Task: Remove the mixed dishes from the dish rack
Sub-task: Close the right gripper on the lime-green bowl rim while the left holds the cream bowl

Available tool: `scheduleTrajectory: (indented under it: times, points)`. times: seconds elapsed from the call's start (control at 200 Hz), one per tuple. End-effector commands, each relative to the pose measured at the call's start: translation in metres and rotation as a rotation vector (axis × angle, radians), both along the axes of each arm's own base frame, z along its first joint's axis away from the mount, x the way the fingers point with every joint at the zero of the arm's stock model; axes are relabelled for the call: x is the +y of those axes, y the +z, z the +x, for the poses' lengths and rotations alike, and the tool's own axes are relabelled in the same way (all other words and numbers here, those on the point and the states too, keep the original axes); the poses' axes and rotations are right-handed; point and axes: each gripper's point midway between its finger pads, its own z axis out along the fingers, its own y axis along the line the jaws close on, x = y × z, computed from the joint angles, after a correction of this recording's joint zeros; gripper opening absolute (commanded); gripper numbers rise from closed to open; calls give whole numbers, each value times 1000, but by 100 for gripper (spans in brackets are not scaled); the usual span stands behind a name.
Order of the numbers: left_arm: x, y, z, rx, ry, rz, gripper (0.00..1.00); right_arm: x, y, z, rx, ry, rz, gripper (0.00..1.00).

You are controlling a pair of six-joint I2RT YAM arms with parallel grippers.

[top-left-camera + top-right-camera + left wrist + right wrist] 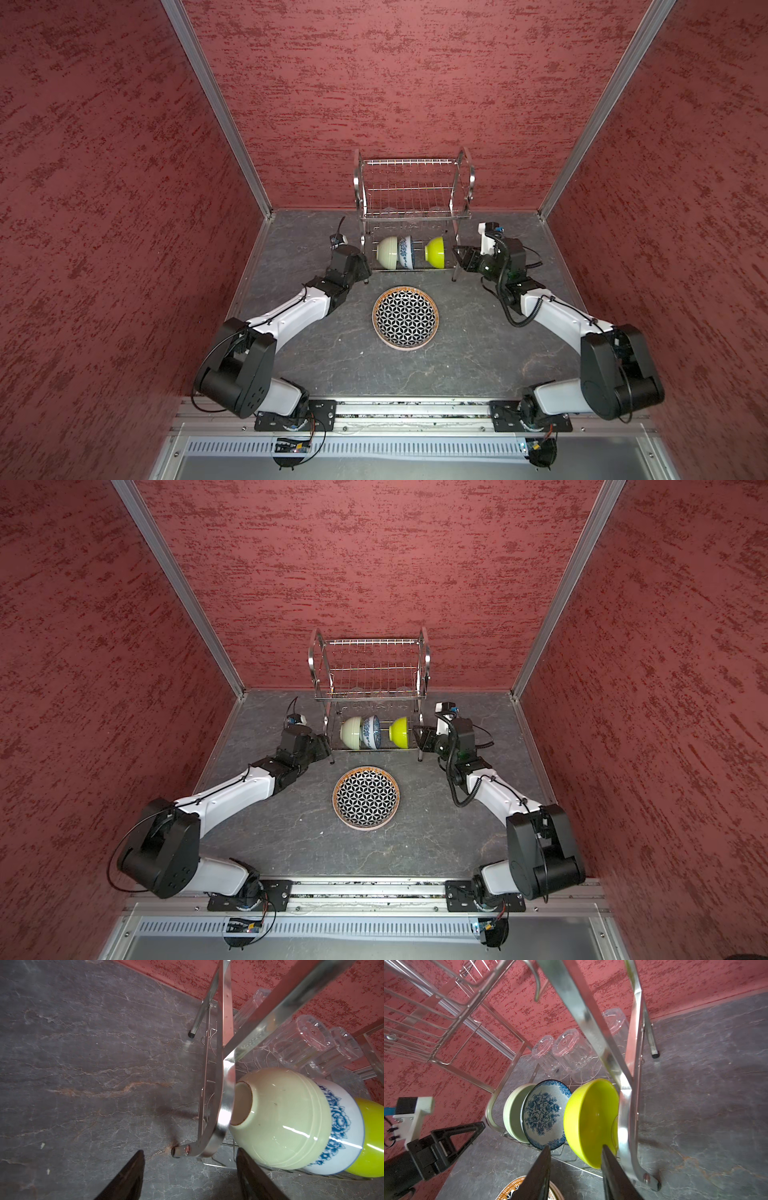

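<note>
The dish rack (pixel 411 183) (pixel 370 663) stands at the back wall. Its lower tier holds three bowls on edge: cream-green (pixel 386 253) (pixel 280 1118), blue-floral (pixel 406 252) (pixel 544 1113) and lime (pixel 435 252) (pixel 589 1120). Clear tumblers (pixel 301 1043) (pixel 566 1051) stand upside down behind them. A black-and-white plate (pixel 405 318) (pixel 365 798) lies flat on the table in front. My left gripper (pixel 365 270) (pixel 190 1153) is open at the rack's front left foot. My right gripper (pixel 461 257) (pixel 576 1147) is open at the front right leg, with the lime bowl's lower rim showing between its fingers.
Red textured walls close in the back and both sides. The rack's steel side frames (pixel 224 1064) (pixel 629 1088) stand close to both grippers. An aluminium rail (pixel 411 411) carrying the arm bases runs along the front edge. The left arm's wrist (pixel 436 1147) shows in the right wrist view.
</note>
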Motion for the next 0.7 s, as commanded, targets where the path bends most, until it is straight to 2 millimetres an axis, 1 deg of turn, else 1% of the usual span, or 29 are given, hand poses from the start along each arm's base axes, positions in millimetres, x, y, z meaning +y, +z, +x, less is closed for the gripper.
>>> scheduleTrajectory:
  times: [0.0, 0.07, 0.08, 0.09, 0.291, 0.446, 0.516, 0.691]
  points:
    - [-7, 14, 14, -43, -15, -19, 65, 12, 3, -2, -21, 59, 20, 39]
    - [-9, 13, 17, -43, -17, -14, 62, 14, 6, -2, -31, 76, 21, 39]
    - [-9, 13, 17, -42, -18, -13, 61, 15, -2, -1, -11, 78, 18, 39]
    - [-9, 12, 18, -41, -18, -12, 60, 15, -5, 0, -6, 82, 17, 39]
    - [-11, 8, 25, -30, -23, 4, 41, 20, -9, 4, 1, 102, 32, 39]
    - [-10, 5, 28, -25, -20, 12, 39, 21, -9, 7, 1, 99, 39, 39]
    - [-10, 6, 30, -28, -21, 15, 36, 22, -8, 7, -2, 98, 47, 39]
    - [-10, 7, 32, -29, -26, 21, 23, 23, -9, 5, 5, 110, 62, 41]
